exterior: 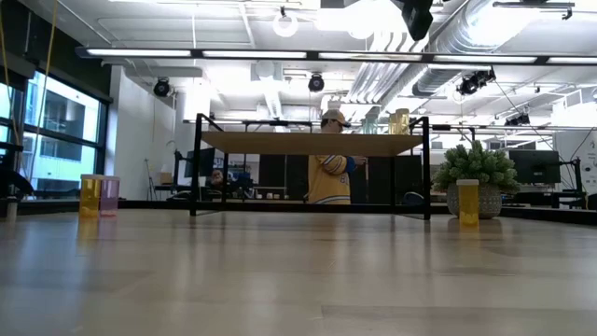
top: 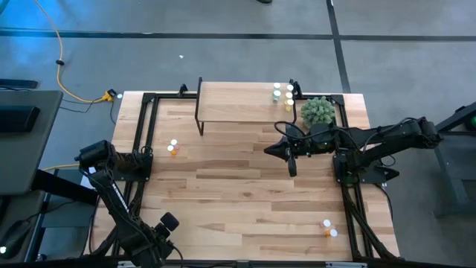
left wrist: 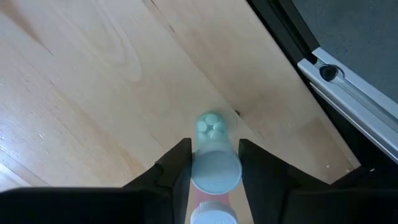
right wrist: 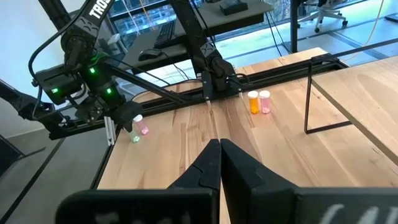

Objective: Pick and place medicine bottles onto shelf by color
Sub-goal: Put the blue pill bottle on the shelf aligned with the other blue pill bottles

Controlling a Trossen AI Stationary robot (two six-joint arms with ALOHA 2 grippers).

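My left gripper (top: 169,222) (left wrist: 214,146) is near the table's near left corner, pointing down, with its fingers on a pale green medicine bottle (left wrist: 212,152). A pink bottle (left wrist: 211,214) stands right beside it; both show in the right wrist view (right wrist: 135,138). My right gripper (top: 274,150) (right wrist: 219,146) is shut and empty, above the table in front of the shelf's right end. The shelf (top: 238,103) stands at the far edge with several pale bottles (top: 283,93) on its right end. An orange and a pink bottle (top: 172,147) stand at the left. Two more (top: 328,228) stand near right. My left gripper has the pale green bottle's white cap (left wrist: 214,173) between its two fingers (left wrist: 177,165), one on each side. The fingers come from above, pointing down. The bottle stands upright with its bottom on the table.
A round green plant (top: 317,112) stands by the shelf's right end, close to my right arm. Black rails (top: 141,134) run along the table's left and right sides. A person (exterior: 326,173) shows in the room beyond the shelf. Bare wood lies at the table's middle (top: 238,193).
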